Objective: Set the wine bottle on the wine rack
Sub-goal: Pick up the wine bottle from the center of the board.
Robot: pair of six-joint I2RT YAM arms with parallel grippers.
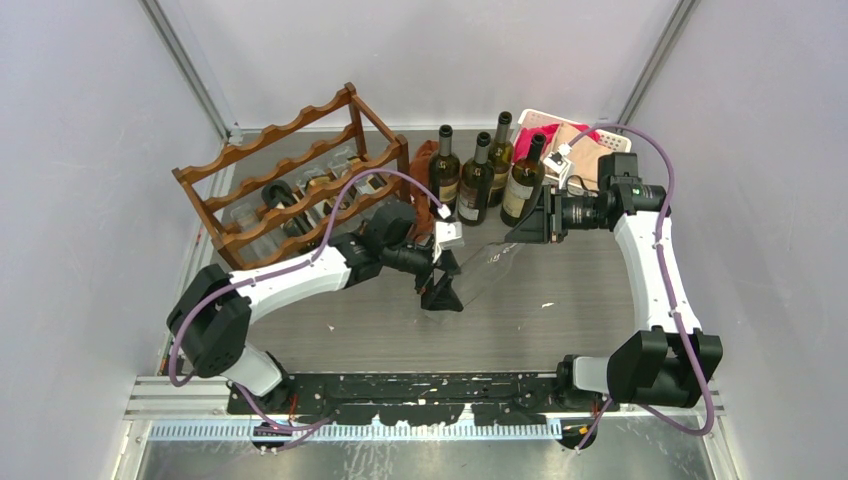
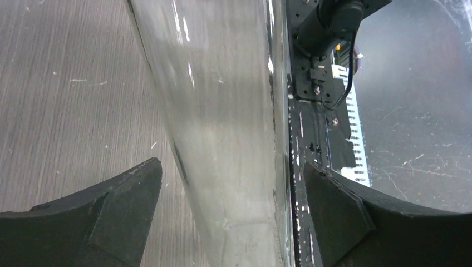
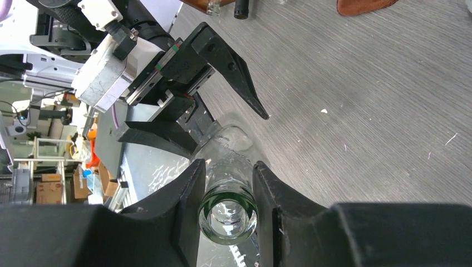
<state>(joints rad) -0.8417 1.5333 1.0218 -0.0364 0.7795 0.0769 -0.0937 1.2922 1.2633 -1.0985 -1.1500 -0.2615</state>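
My R gripper clamps the neck of the clear wine bottle above the table; L gripper is spread wide round its body, not gripping; wine rack is well apart, so I judge racking's not yet done.

4 bottles stand right of the wine rack.

Four dark bottles lined up, one clear wine bottle, one wine rack, racked bottles too hidden to count, one white basket.
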